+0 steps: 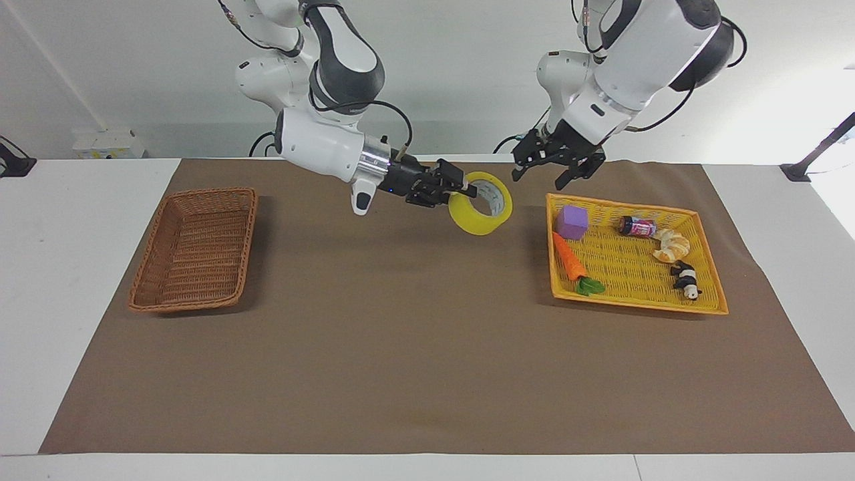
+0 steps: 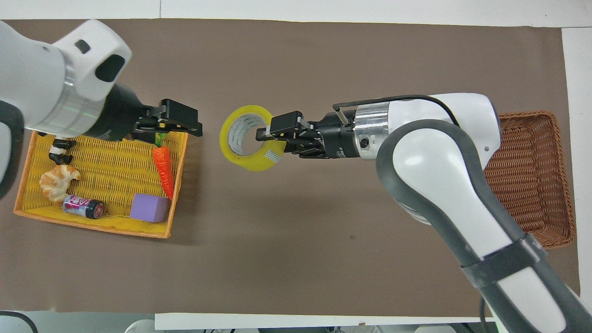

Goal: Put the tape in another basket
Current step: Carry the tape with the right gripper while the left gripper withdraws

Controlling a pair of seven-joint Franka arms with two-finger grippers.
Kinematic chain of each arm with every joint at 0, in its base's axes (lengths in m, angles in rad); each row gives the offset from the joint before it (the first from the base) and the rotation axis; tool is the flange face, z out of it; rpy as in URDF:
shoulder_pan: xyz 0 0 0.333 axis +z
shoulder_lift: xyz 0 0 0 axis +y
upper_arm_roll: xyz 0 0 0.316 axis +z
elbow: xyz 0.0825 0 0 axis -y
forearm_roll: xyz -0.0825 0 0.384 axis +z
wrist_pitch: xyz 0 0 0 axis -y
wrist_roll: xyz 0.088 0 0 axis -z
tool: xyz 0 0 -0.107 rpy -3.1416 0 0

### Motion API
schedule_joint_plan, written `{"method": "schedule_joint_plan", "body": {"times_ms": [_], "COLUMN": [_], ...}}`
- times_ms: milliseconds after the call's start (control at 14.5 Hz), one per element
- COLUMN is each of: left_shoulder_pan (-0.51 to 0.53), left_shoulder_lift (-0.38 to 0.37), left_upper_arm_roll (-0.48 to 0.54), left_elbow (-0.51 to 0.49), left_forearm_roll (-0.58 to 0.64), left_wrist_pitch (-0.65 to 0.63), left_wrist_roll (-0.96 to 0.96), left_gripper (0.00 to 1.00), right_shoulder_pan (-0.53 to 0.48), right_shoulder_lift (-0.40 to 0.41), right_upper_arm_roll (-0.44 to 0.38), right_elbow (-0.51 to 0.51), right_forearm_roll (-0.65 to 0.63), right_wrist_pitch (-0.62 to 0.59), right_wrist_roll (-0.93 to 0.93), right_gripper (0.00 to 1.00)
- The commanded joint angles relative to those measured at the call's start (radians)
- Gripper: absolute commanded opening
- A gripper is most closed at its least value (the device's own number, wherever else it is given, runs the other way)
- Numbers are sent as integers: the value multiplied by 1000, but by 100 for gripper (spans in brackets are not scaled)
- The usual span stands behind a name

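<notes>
— What has the right gripper (image 1: 459,189) got?

— Its fingers are clamped on the wall of the wide ring-shaped roll of translucent yellow tape (image 1: 481,203), one finger inside the whitish core, one outside. The roll hangs in the air over the brown mat (image 1: 414,347), between the two baskets, tilted so its hole faces partly upward.

— And the left gripper (image 1: 560,168)?

— Fingers spread apart, holding nothing, up over the mat just beside the rim of the bright yellow-orange plastic mesh basket (image 1: 708,267), well apart from the tape.

— How do the arms sit?

— The right forearm reaches nearly level toward the table's middle, wrist pointing at the left arm's end. The left arm is raised high, its wrist angled down.

— Where is the rectangular brown woven wicker basket (image 1: 194,248)?

— At the right arm's end of the table, nothing in it that I can see.

— Does the overhead view add anything?

— It shows the finger through the tape's hole plainly, but the right elbow covers part of the wicker basket. The facing view shows the mesh basket's contents whole: purple cube (image 1: 572,222), toy carrot (image 1: 572,261), small can (image 1: 636,226), croissant (image 1: 670,245), panda figure (image 1: 685,278).
</notes>
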Motion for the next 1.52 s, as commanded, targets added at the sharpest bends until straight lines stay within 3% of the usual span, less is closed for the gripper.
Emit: {"method": "schedule_joint_plan", "body": {"times_ms": [0, 415, 761, 1037, 1452], "left_shoulder_pan": [90, 275, 357, 354, 366], "left_shoulder_lift": [-3, -6, -23, -39, -39], "left_upper_arm_roll": [-8, -8, -6, -11, -11], "left_elbow": [7, -5, -36, -64, -64], "left_forearm_roll": [87, 262, 302, 302, 302], "left_wrist_pitch": [-57, -78, -64, -64, -64], "left_wrist_roll": [83, 360, 445, 441, 441], "left_gripper": [100, 99, 100, 100, 100], "right_shoulder_pan": [-157, -600, -908, -984, -990], "right_shoulder_lift": [-11, -20, 1, 62, 159], "right_upper_arm_roll": [3, 0, 0, 0, 0], "right_elbow": [14, 20, 54, 49, 1], "right_forearm_roll": [-79, -364, -677, -745, -744], "right_wrist_pitch": [-168, -540, -671, -650, -534], "right_wrist_roll": [-75, -370, -703, -823, -969], "right_gripper": [0, 0, 0, 0, 0]}}
